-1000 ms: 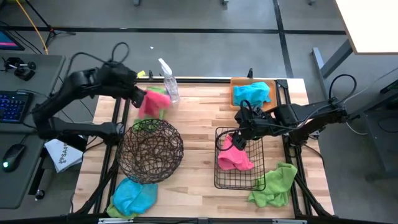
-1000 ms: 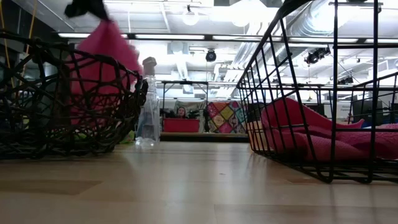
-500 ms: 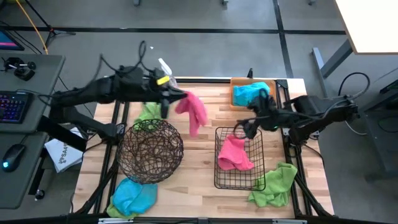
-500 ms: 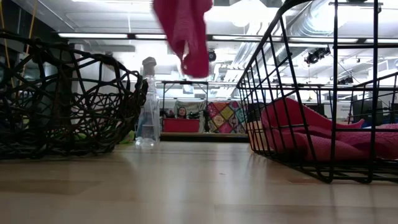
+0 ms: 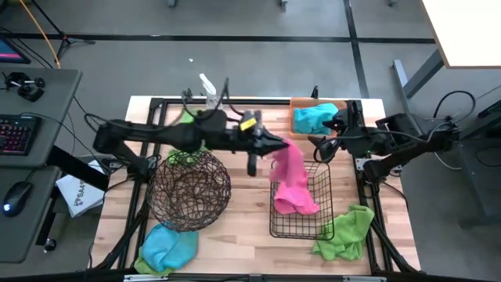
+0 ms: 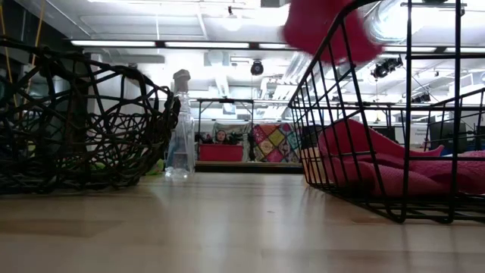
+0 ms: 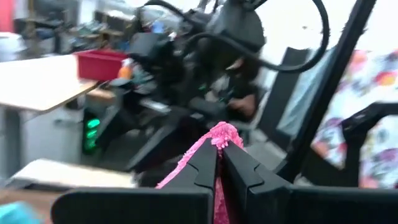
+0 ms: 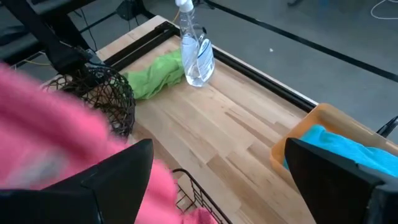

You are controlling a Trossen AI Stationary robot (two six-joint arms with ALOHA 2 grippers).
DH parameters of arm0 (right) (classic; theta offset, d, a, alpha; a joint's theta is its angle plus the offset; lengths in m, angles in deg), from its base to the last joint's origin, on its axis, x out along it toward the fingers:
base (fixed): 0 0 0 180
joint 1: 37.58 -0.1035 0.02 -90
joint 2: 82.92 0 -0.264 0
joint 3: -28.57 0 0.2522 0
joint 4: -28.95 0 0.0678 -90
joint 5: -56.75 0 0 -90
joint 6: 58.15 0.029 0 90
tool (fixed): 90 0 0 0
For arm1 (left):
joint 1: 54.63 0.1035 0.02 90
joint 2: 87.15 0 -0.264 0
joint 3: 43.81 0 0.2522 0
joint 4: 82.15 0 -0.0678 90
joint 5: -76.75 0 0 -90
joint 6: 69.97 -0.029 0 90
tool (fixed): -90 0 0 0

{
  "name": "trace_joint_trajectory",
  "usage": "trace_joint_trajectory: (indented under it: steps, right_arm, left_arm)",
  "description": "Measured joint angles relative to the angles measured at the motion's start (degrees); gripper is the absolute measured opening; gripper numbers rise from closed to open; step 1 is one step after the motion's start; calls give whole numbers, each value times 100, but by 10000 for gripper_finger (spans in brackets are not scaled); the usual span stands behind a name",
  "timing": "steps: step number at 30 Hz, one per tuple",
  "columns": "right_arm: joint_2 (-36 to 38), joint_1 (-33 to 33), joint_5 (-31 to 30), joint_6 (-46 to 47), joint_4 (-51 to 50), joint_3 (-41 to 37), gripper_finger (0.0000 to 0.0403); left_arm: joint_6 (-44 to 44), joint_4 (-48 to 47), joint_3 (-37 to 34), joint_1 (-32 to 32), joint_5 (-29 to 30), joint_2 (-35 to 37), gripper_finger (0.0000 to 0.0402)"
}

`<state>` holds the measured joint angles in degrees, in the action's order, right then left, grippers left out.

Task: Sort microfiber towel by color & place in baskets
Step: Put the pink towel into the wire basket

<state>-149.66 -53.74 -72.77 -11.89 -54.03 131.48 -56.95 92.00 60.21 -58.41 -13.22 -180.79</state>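
Note:
My left gripper (image 5: 268, 149) reaches across the table and is shut on a pink towel (image 5: 288, 168), which hangs over the far left part of the square black wire basket (image 5: 301, 227). A second pink towel (image 5: 296, 197) lies inside that basket. My right gripper (image 5: 322, 147) hovers open by the basket's far right corner, near the orange tray (image 5: 299, 103) with a blue towel (image 5: 315, 117) in it. The round brown wire bowl (image 5: 192, 188) stands left of the basket. The low view shows the hanging pink towel (image 6: 326, 26) high above the basket (image 6: 333, 114). My left gripper pinches the pink towel between its two shut fingers (image 7: 239, 171). A tuft of the towel's top edge (image 7: 221, 132) sticks out past the fingertips. The fingers come level from the table's left. The towel hangs slack below them, lifted clear of the table.
A green towel (image 8: 158, 78) lies at the far left beside the clear spray bottle (image 5: 210, 92). Another green towel (image 5: 344, 231) lies at the near right and a blue towel (image 5: 168, 249) at the near left. People and furniture stand in the room behind.
My left gripper has carried the pink towel from the table's far left, past the round bowl, rightward to the black basket, the towel swinging below it. My right gripper has drawn back from the pink towel in the basket toward the far right.

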Motion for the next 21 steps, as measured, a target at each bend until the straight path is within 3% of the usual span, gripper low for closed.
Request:
trace_joint_trajectory:
  steps: [4,12,16,21]
  right_arm:
    - [-1,0,-7,-14,-2,0,360]
    - [-2,0,-43,-21,-22,0,360]
    - [-2,0,-44,-22,-24,0,360]
    - [-2,0,-44,-24,-24,0,360]
  left_arm:
    - [42,672,2,-89,-155,-458,0]
    - [930,310,0,-164,-174,-1083,11]
    - [1046,163,0,-170,-435,-1230,58]
    - [856,233,0,-228,-550,-1249,156]
